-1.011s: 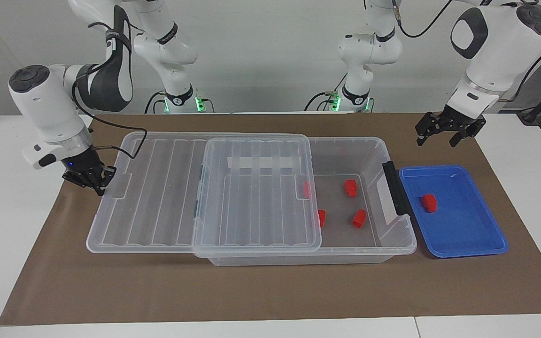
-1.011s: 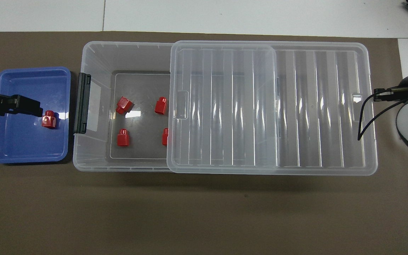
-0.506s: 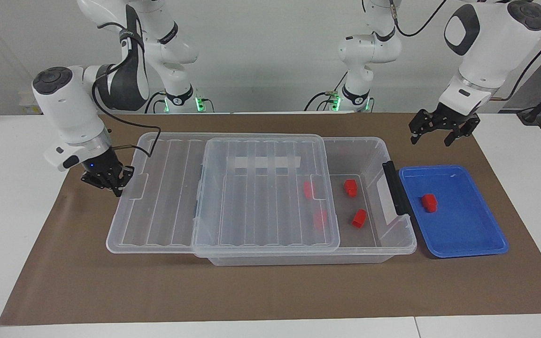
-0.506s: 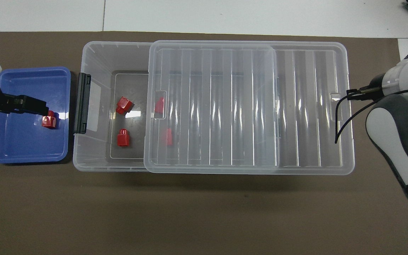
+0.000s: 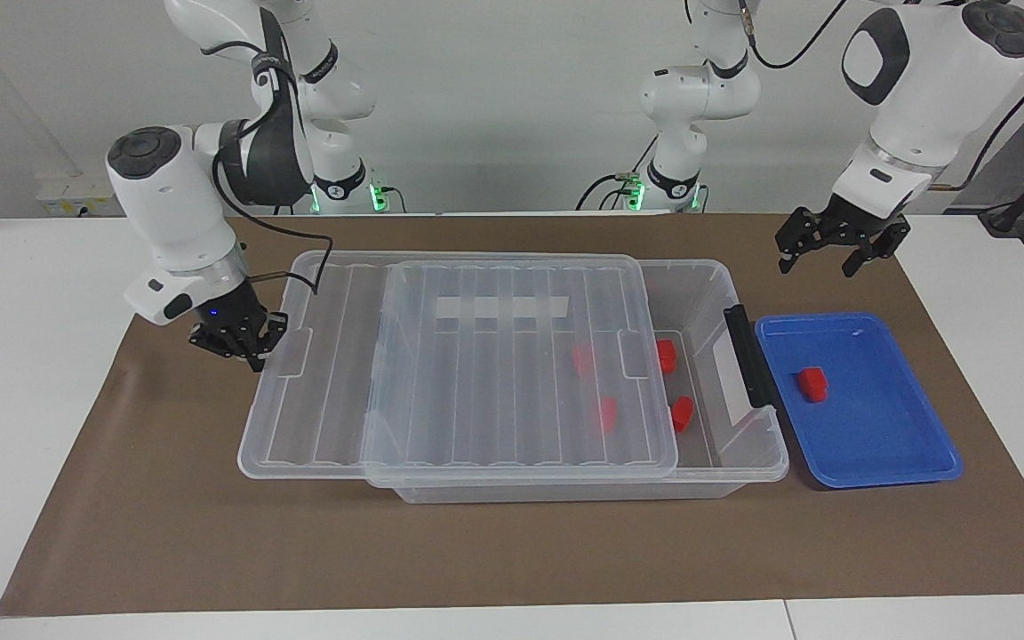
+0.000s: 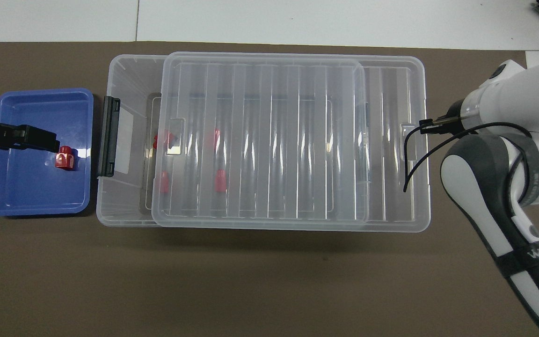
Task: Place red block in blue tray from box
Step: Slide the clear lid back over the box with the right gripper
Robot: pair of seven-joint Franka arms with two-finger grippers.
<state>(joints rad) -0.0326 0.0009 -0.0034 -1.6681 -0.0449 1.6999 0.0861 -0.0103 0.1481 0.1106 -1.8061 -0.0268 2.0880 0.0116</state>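
Note:
The clear box [image 5: 748,455] [image 6: 127,75] lies mid-table. Its ribbed lid [image 5: 494,373] [image 6: 269,140] rests on it and covers most of it, overhanging at the right arm's end. My right gripper [image 5: 244,343] [image 6: 426,124] is shut on the lid's end tab. Several red blocks lie in the box; two show at the uncovered end [image 5: 666,355] [image 5: 682,413], two through the lid [image 5: 583,358]. One red block [image 5: 812,383] [image 6: 65,158] lies in the blue tray [image 5: 885,444] [image 6: 26,192]. My left gripper [image 5: 821,260] [image 6: 28,139] hangs open and empty above the tray.
The box's black clip handle [image 5: 748,356] [image 6: 108,136] faces the tray, which lies close beside the box at the left arm's end. A brown mat [image 5: 476,551] covers the table under everything.
My right gripper has slid the lid toward the left arm's end, so it now covers more of the box and the blocks. The left gripper has barely moved.

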